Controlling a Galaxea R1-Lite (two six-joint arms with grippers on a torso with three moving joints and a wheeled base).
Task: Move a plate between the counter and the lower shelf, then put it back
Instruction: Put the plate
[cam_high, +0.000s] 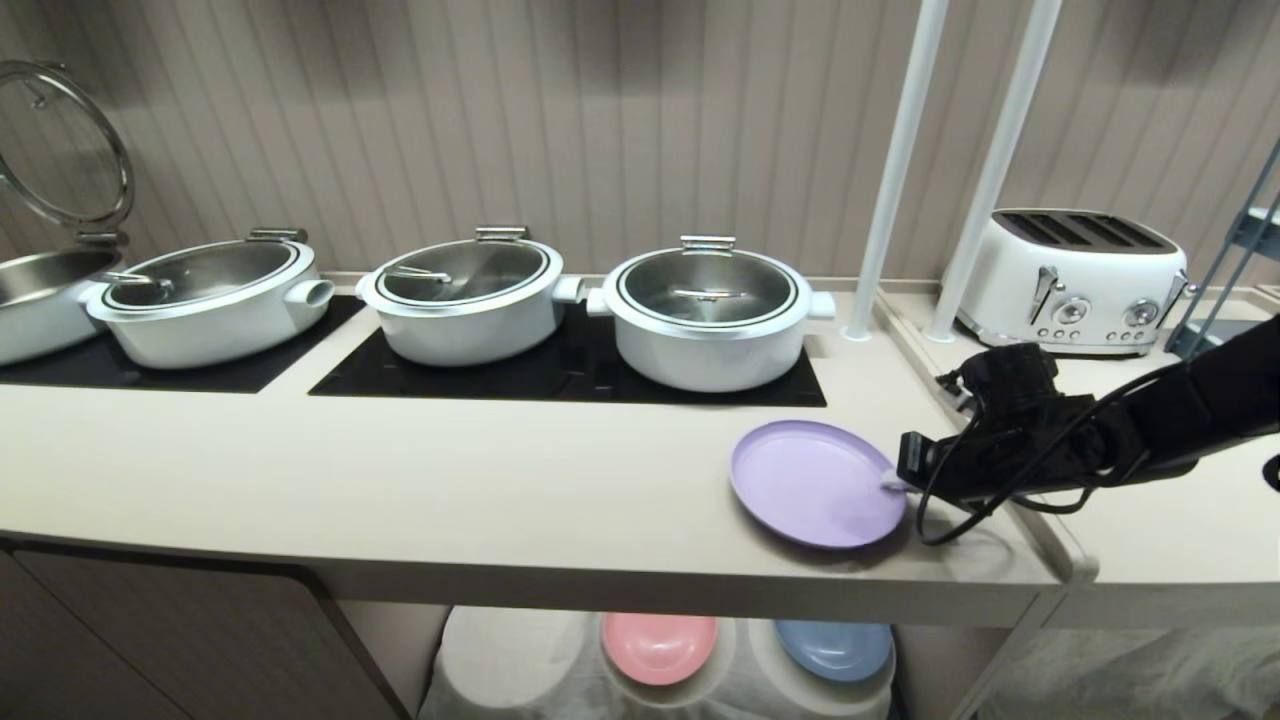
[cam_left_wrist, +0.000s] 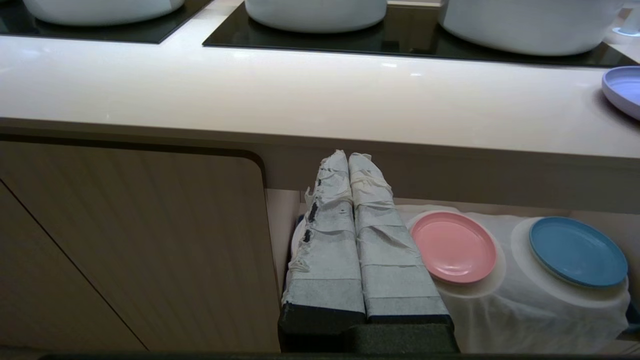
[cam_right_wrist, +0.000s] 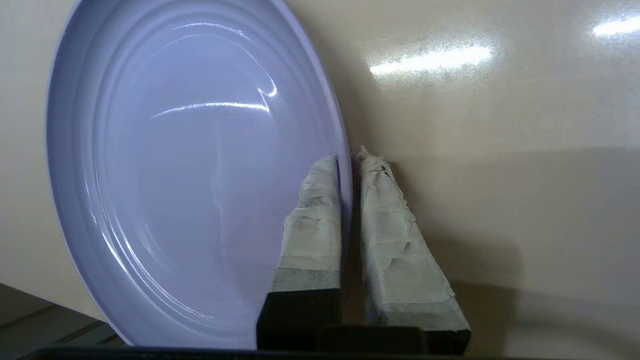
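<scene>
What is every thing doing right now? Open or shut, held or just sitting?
purple plate: on the counter, rim pinched by the right gripper.
right gripper: shut on the plate's rim.
left gripper: shut, holding nothing, below the counter edge.
pink plate: sitting on the lower shelf.
blue plate: sitting on the lower shelf.
three pots: lids on.
leftmost pot: lid up.

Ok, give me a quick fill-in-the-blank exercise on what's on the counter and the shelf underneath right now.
1. The right gripper is shut on the rim of the ____ plate.
2. That plate is at the counter, in front of the ____ of the three lidded pots.
3. On the lower shelf, the pink plate lies beside a ____ plate.
4. The left gripper hangs ____ the counter's edge, jaws together.

Missing words: purple; rightmost; blue; below
</scene>
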